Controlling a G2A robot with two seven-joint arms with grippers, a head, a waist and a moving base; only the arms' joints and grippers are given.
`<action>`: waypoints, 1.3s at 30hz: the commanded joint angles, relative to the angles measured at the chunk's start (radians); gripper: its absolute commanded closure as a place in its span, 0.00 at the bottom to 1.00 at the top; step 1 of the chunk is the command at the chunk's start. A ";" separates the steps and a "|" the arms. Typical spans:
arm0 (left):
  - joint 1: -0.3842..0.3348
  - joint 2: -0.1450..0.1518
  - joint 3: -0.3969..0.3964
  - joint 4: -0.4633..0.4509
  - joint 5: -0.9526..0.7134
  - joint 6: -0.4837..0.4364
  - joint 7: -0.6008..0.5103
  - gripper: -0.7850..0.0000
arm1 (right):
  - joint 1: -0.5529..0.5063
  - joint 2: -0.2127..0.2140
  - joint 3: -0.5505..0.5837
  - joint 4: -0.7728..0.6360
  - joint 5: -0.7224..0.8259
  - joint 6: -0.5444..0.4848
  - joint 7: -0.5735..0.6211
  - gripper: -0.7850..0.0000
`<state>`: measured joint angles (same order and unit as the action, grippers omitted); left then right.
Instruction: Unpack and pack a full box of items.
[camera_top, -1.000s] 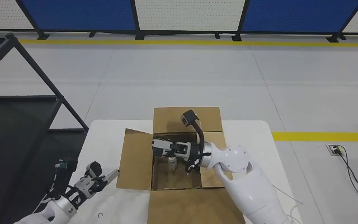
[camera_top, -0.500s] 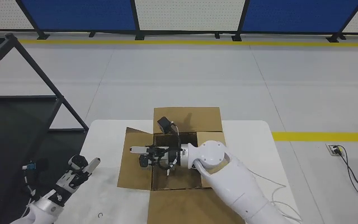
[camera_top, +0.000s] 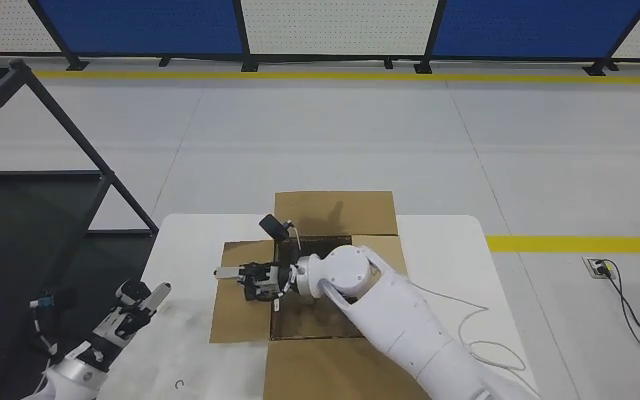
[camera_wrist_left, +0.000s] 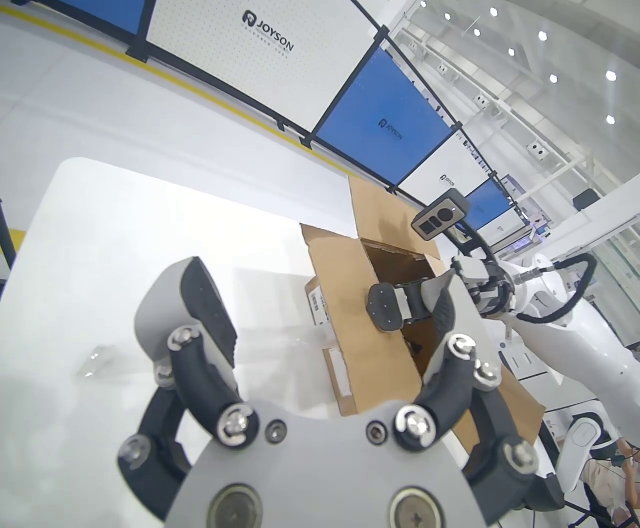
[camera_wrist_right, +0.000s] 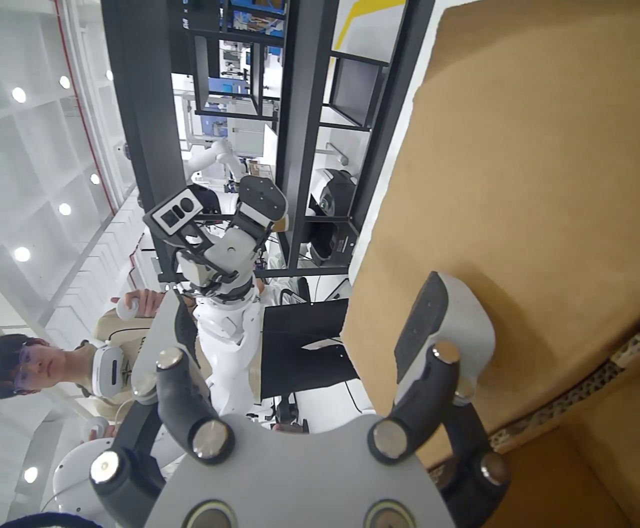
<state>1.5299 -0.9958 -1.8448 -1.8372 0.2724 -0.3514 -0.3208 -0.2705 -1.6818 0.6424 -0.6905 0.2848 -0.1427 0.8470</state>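
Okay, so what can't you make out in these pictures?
1. What is in the box: top view, the right arm covers the opening; left wrist view, the inside is dark.
2. Small clear scrap on the table: left wrist view, too small to identify.
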 joint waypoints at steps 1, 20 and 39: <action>-0.003 0.000 0.000 0.000 -0.002 -0.002 -0.004 0.00 | 0.008 -0.012 -0.012 0.016 -0.013 0.008 -0.010 0.00; -0.014 -0.004 -0.003 0.013 -0.022 -0.023 -0.020 0.00 | 0.053 -0.073 -0.014 0.132 -0.050 0.005 -0.036 0.00; -0.028 0.003 -0.020 -0.163 -0.130 -0.166 -0.142 0.00 | -0.065 0.059 0.261 -0.045 -0.046 -0.273 -0.022 0.00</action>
<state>1.5115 -0.9941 -1.8686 -1.9911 0.1383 -0.5172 -0.4514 -0.3107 -1.6383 0.8705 -0.7004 0.2367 -0.4006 0.8208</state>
